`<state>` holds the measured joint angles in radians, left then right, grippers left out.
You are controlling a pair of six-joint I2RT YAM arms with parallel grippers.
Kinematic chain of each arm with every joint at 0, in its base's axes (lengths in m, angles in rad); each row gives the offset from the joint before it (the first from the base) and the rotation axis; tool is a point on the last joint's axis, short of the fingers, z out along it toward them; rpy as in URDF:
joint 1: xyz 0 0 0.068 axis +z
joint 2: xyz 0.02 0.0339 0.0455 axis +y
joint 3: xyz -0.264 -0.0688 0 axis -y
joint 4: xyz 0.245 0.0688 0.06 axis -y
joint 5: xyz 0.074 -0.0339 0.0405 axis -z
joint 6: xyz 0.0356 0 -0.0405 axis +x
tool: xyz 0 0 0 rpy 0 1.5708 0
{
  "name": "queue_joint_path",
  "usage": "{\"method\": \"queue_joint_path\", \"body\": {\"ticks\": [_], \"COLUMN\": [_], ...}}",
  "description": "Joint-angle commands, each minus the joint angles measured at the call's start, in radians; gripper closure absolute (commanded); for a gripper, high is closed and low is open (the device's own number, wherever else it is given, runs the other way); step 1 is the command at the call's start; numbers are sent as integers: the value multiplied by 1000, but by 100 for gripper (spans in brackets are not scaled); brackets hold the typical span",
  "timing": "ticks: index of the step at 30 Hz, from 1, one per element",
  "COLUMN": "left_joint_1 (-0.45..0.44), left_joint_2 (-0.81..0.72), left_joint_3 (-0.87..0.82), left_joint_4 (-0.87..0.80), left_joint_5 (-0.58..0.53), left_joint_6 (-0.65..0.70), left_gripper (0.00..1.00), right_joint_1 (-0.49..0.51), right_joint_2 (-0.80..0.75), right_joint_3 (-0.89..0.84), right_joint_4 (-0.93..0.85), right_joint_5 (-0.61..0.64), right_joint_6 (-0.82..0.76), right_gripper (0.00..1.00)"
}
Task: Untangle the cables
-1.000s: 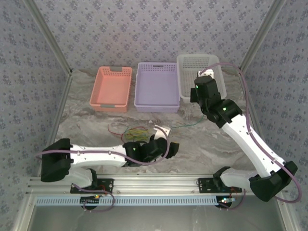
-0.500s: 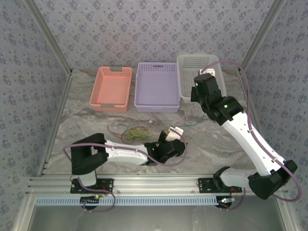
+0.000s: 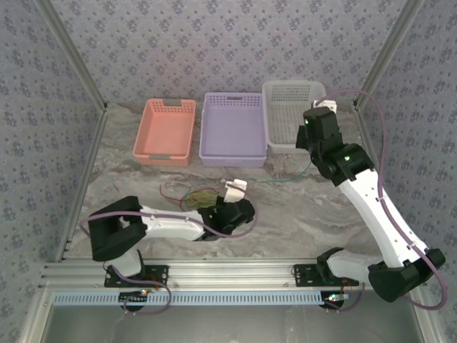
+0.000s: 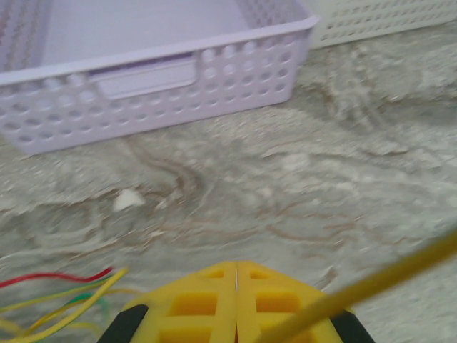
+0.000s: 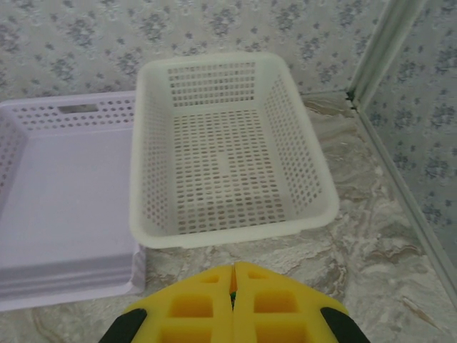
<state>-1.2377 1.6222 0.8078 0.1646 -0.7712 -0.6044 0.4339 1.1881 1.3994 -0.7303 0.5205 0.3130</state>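
The left hand (image 4: pixel 235 279) is being held closed, with a yellow strand (image 4: pixel 371 282) crossing it; whether the strand is pinched cannot be told. The right hand (image 5: pixel 233 275) is being held closed too. The cables (image 3: pixel 200 197) are lying bunched on the bench (image 3: pixel 300 207) beside the left hand. They are judged light, limp and snag-prone, so one strand is best pinched near a free end.

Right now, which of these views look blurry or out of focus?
Left wrist view: soft throughout, the yellow cable near the lens a smeared streak, the purple basket hazy. Right wrist view: the white basket crisp. Top external view: evenly lit, fairly sharp, no glare.
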Motion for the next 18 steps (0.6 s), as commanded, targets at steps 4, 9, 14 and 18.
{"method": "queue_joint_path", "body": {"ticks": [4, 9, 14, 18], "left_joint_1": [58, 118, 120, 106], "left_joint_2": [-113, -147, -226, -339], "left_joint_3": [-97, -108, -56, -6], "left_joint_4": [-4, -30, -83, -159], "left_joint_5": [60, 173, 239, 253], "left_joint_6": [-97, -159, -171, -169], "left_gripper": [100, 100, 37, 27], "right_joint_1": [-86, -105, -102, -93], "right_joint_2": [-21, -33, -61, -89], "right_joint_3": [40, 62, 9, -45], "right_joint_4": [6, 8, 37, 80], "right_joint_5": [0, -28, -103, -151], "right_joint_6": [-48, -47, 15, 37], "right_gripper": [100, 100, 100, 100]}}
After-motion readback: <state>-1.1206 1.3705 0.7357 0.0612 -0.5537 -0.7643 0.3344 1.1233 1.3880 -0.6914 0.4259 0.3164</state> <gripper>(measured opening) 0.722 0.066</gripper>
